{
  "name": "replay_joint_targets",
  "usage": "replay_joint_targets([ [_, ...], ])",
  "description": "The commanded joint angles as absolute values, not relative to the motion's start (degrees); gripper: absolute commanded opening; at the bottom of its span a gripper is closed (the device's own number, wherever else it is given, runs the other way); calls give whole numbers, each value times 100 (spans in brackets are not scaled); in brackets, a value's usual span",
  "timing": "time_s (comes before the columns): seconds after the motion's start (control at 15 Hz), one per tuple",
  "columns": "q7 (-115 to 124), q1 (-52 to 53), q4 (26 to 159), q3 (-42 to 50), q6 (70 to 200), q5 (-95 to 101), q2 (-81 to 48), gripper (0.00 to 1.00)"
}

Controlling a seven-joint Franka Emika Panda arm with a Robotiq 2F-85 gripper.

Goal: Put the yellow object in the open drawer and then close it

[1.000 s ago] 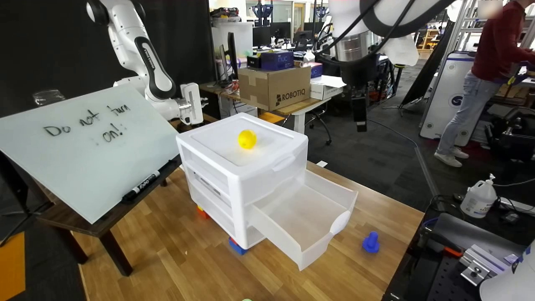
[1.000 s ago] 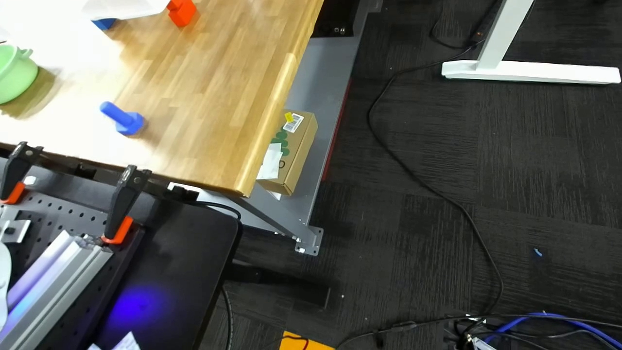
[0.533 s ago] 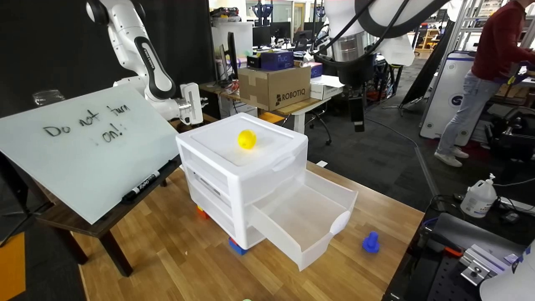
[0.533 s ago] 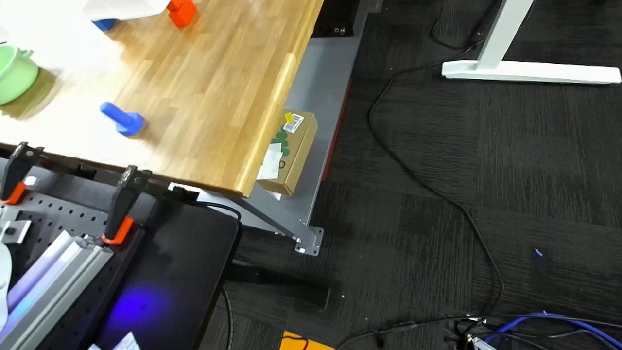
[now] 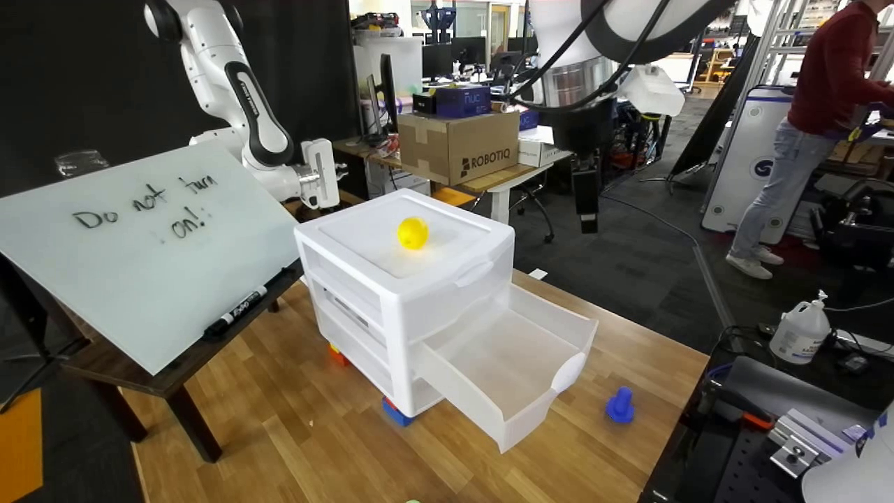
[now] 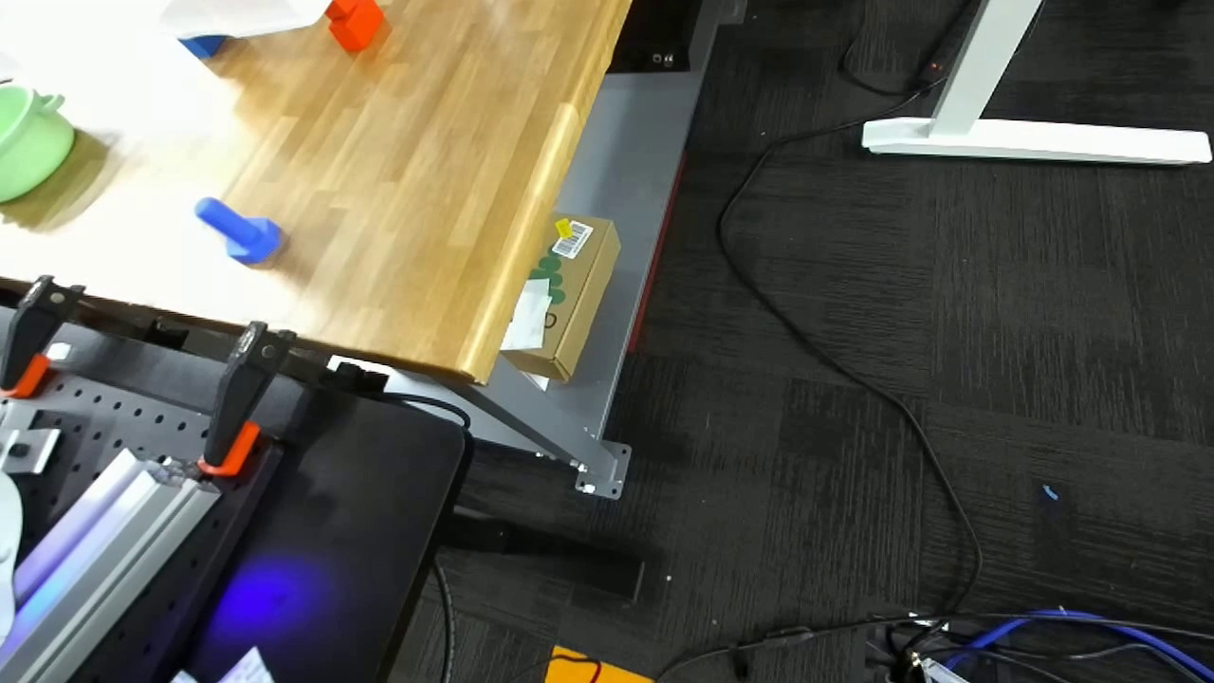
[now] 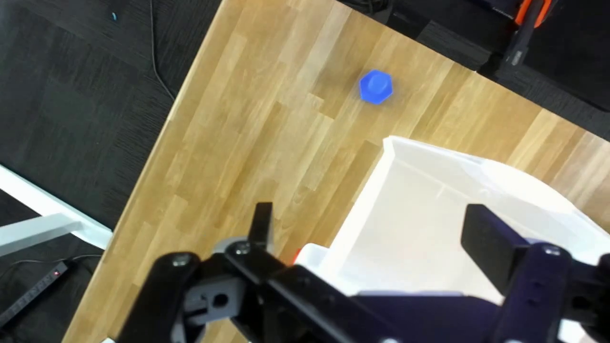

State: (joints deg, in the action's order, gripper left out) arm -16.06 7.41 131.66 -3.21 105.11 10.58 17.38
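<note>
The yellow object [image 5: 413, 232] tops the unit [image 5: 397, 342] (drawer [image 5: 515, 356] open).

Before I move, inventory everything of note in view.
table: 1, light brown, in all views
drawer unit: 1, translucent white, on the table
open drawer: 1, translucent white, middle one in the unit
yellow object: 1, yellow, atop the unit
blue peg: 1, blue, on the table
green pot: 1, pale green, on the table
blocks: several, mostly red and blue, at the unit's base
whiteboard: 1, white, on a dark stand
marker: 1, black and white, on the stand
Robotiq box: 1, brown, background
second arm: 1, white, behind the whiteboard
person: 1, red top, background
tool: 1, black, raised, open, empty
robot's arm: 1, white, above the tool
</note>
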Motion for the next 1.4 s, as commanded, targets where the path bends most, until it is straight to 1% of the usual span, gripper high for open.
replay_joint_targets([
  [0.0,-1890,876,12781,-404,10520,831,1334,100],
  [0.13,-1906,939,12476,-509,10424,878,1024,100],
  [0.67,-2143,1036,10575,-876,9782,1135,-498,100],
  [0.73,-1956,994,11012,-867,10178,1064,-200,100],
  [1.33,-1951,989,10930,-882,10155,1065,-295,100],
])
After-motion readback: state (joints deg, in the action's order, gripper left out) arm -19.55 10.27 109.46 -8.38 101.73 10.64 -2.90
